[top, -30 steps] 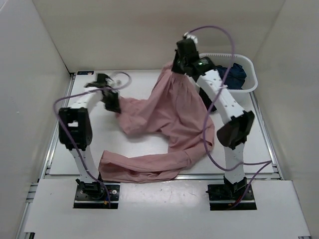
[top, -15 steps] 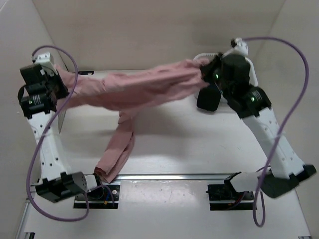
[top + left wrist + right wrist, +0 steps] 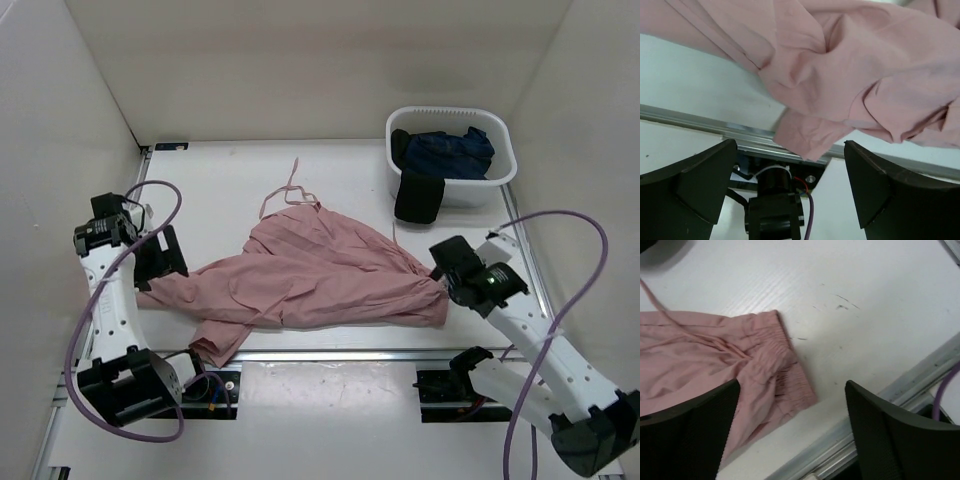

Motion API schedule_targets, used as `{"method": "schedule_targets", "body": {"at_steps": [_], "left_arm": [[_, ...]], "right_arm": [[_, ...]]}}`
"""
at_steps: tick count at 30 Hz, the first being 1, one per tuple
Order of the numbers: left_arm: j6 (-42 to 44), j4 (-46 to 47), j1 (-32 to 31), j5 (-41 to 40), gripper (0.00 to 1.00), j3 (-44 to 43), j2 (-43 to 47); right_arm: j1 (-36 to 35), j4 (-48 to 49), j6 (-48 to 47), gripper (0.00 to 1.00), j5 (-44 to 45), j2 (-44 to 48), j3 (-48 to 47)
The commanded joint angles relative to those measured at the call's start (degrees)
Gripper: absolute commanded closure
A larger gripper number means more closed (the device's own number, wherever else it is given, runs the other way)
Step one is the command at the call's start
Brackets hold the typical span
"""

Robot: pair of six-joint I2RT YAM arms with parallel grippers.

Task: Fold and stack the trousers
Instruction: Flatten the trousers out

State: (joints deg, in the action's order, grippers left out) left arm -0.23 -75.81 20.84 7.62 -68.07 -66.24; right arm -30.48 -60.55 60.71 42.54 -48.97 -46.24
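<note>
Left hand and right hand, both released, hover at the trousers' ends.

Bright, even overhead light fills the white enclosure; shadows are soft, a thin one hugging the trousers on the tabletop. Wrist views are softer: the left claw and right claw loom dark, underexposed and blurred.

Both wrists raised, jaws spread.
The left gripper and right gripper point inward from opposite sides, fingers wide apart.
</note>
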Motion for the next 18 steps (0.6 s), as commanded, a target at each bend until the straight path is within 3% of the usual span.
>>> {"method": "schedule_targets", "body": {"at_steps": [1,6,13,18], "left_arm": [[0.23,1.18,0.25,-3.91,0.0,1.96,-2.57],[0.23,22.7,2.97,-18.77,0.0,21.21,-2.58],[0.23,34.31,4.82,-20.54,0.0,27.29,-10.66],[0.23,38.89,4.82,-16.41,0.0,27.29,-15.49]], "right_arm": [[-0.11,10.28,-5.85,0.06,-0.78,-7.41,-4.02],[0.42,11.41,-7.53,0.01,-9.38,-20.01,-7.47],[9.2,12.57,-10.25,0.01,-29.23,-28.72,-4.39],[10.62,11.78,-13.85,0.06,-35.77,-33.73,-5.18]]}}
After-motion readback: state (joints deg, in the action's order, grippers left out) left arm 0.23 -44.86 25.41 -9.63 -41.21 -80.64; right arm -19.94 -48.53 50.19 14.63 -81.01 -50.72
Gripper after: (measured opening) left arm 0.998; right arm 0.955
